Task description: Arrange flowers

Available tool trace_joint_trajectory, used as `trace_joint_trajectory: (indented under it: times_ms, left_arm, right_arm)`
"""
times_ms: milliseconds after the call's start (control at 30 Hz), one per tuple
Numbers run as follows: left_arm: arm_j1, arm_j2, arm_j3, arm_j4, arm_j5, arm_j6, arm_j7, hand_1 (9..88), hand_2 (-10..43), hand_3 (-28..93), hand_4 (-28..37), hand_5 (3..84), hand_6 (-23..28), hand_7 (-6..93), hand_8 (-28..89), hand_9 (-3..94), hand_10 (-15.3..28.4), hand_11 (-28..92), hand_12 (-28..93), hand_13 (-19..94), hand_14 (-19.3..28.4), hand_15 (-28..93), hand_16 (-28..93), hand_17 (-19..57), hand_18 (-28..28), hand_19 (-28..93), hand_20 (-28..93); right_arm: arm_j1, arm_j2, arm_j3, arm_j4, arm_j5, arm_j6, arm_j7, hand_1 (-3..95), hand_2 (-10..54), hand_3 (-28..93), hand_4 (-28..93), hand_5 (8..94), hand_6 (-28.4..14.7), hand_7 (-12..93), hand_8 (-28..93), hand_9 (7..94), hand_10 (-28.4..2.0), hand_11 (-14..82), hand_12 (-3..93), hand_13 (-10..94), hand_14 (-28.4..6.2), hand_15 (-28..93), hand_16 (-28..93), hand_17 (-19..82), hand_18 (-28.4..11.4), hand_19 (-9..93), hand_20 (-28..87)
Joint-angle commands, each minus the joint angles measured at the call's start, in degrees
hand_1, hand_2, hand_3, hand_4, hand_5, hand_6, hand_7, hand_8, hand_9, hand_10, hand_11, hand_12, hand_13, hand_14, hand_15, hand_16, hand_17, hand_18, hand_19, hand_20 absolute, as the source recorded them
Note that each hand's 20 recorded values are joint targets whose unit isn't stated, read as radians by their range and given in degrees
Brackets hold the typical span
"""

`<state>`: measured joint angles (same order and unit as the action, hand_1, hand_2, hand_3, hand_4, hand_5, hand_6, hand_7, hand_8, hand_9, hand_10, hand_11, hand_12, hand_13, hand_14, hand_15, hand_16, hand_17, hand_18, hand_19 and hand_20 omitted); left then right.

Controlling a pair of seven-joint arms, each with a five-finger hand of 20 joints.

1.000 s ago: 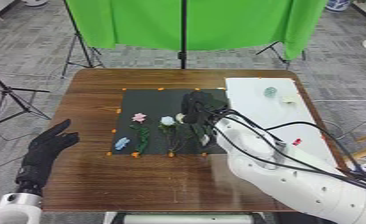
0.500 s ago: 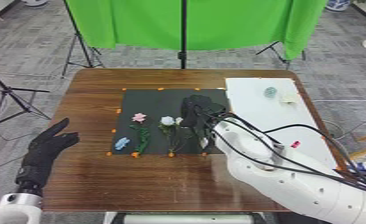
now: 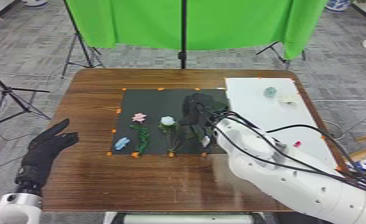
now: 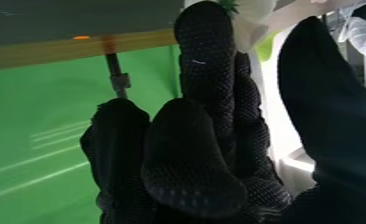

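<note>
My right hand (image 3: 195,111) is over the right part of the black mat (image 3: 155,102), with relaxed fingers. In the right wrist view, the right hand (image 4: 206,75) has its thumb apart from the fingers, and white petals (image 4: 252,22) show behind one fingertip. On the mat lie a pink flower (image 3: 139,117) with a leafy green stem, a pale white flower (image 3: 168,121) beside it, and a small blue flower (image 3: 122,144) at the lower left. A whitish piece (image 3: 206,141) lies below my right hand, which hides part of the mat. My left hand (image 3: 48,145) stays open left of the mat.
A white board (image 3: 250,90) lies on the right side of the brown table (image 3: 99,185), bearing a pale green piece (image 3: 270,92), a cream piece (image 3: 288,100) and a small red object (image 3: 297,144). Black cables hang along the right arm. Orange marks line the mat.
My right hand has shifted slightly over the mat, and the white bloom that showed beside its fingers is now hidden. My left hand has stayed in place.
</note>
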<state>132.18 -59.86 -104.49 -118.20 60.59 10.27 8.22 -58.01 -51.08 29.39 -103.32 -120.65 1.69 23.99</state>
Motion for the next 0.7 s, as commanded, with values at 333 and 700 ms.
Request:
trace_joint_trajectory:
  times_ms: [333,700]
  left_arm:
    - [0.2,-0.08,-0.12,0.35,0.22,-0.89,-1.18,30.5,8.7,69,-13.1,36.9,6.2,8.9,-6,44.0,14.6,20,9,37,18.1,18,-3,6.2,12.7,15,14]
    - [0.3,-0.13,-0.12,0.28,0.31,-0.84,-1.15,30.5,8.8,69,-13.1,37.3,6.2,8.9,-6,44.0,14.5,20,10,37,18.1,17,-2,6.2,12.7,15,14]
  right_arm:
    - [-0.7,0.2,0.1,-1.5,3.7,0.8,-1.0,35.5,-9.5,65,-17,74.3,-0.8,17,-9,85.2,-12.1,21.0,22.5,91,-1.7,65,37,66,-14.9,93,64]
    - [-0.9,0.0,0.2,-1.4,5.3,0.6,-1.1,35.2,-9.5,65,-15,74.7,0.9,19,-9,80.0,-14.2,13.0,16.6,93,-1.8,61,35,66,-14.8,93,61]
